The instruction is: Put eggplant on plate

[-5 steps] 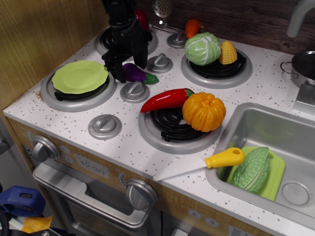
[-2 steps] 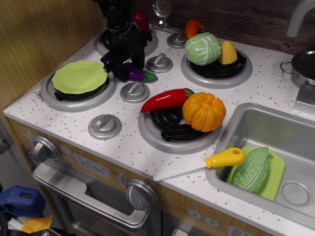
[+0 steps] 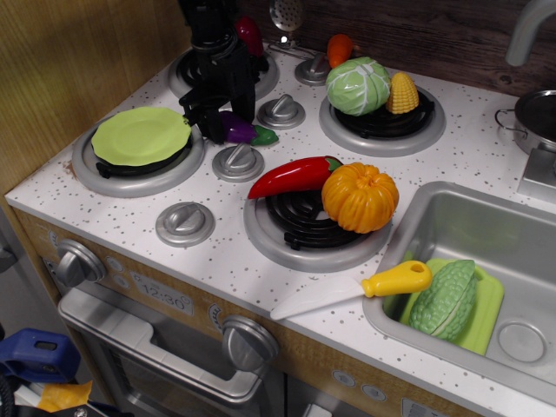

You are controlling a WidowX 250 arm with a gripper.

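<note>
The black gripper (image 3: 219,117) had come down over the purple end of the eggplant (image 3: 241,129), its fingers set on either side of that end and seemingly clenched on it, though the dark fingers and dark purple skin ran together there. The eggplant lay on the speckled white counter (image 3: 228,256), just right of the plate (image 3: 141,135), with its green stem cap pointing away from the plate. The plate, lime green and bare, sat on the front-left burner. Directly right of the plate and below the eggplant stood a silver knob (image 3: 238,162), with another knob (image 3: 281,111) above it. Farther right of the plate a red pepper (image 3: 292,175) leaned against an orange pumpkin (image 3: 360,197) on a black coil burner. Well to the right of the plate, a cabbage (image 3: 357,85) and a corn cob (image 3: 402,93) shared the rear burner, and a yellow-handled knife (image 3: 356,291) lay at the edge of the sink (image 3: 512,233).
</note>
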